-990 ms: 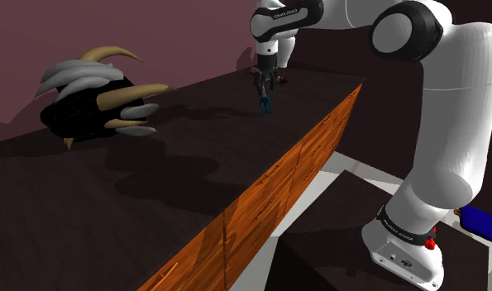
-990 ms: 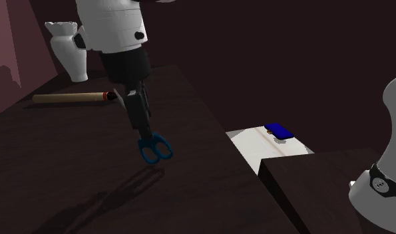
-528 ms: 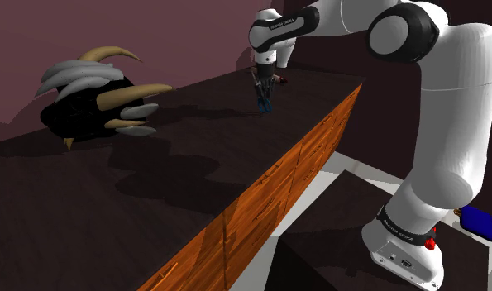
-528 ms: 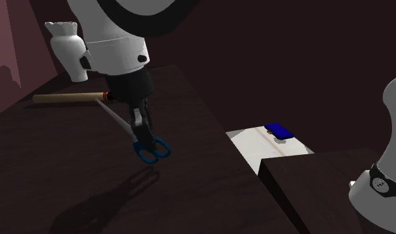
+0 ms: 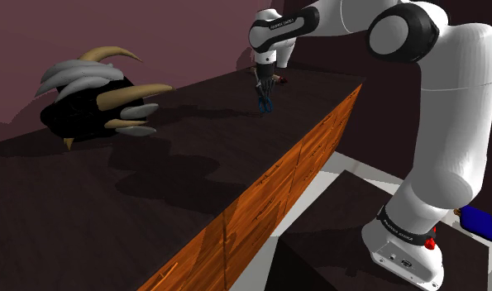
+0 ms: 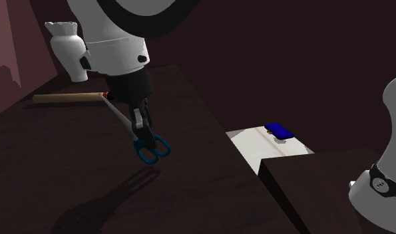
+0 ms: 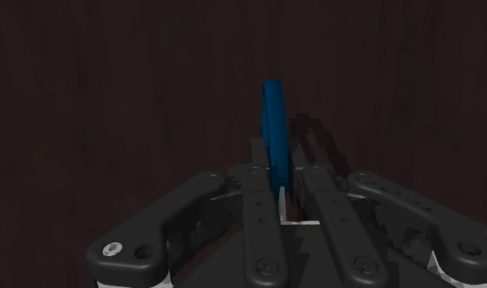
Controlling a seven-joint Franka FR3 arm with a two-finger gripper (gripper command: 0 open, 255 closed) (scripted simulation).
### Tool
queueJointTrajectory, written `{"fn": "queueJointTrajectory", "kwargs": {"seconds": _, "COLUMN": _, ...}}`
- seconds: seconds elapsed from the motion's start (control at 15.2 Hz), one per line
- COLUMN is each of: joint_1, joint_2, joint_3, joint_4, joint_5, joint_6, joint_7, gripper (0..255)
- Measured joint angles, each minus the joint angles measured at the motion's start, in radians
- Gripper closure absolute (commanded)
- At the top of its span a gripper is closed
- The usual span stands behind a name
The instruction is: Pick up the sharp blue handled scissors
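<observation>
Blue-handled scissors [image 6: 153, 149] are clasped between the black fingers of my gripper [image 6: 142, 126], which is shut on them. Their blue loops point down at the dark countertop [image 6: 190, 179], and a grey blade [image 6: 120, 118] slants up to the second exterior view's left. A shadow lies on the counter under the loops, so they seem just off the surface. From the shoulder view, the gripper [image 5: 265, 89] hangs over the counter's far end with the scissors [image 5: 266, 105] below it. In the wrist view, a blue handle [image 7: 272, 131] stands edge-on between the fingertips [image 7: 259, 168].
A white vase [image 6: 68, 50] and a wooden rod [image 6: 68, 98] lie behind the gripper. A black lump with grey and tan horns [image 5: 91, 99] sits on the counter's near half. Wooden drawer fronts [image 5: 293, 165] mark the counter's edge. A blue object [image 6: 279, 131] rests on the pale floor.
The fingers have closed on the scissors. The hand has shifted slightly and tilted, and the grey blade now slants up beside it. The fingers have moved closer together in the last half second.
</observation>
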Motion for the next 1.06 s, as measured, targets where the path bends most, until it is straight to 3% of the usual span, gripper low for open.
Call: {"fn": "queueJointTrajectory", "kwargs": {"seconds": 1.06, "joint_1": -0.002, "joint_2": -0.013, "joint_3": -0.002, "joint_4": 0.175, "joint_5": -0.001, "joint_6": -0.187, "joint_7": -0.004, "gripper": 255}}
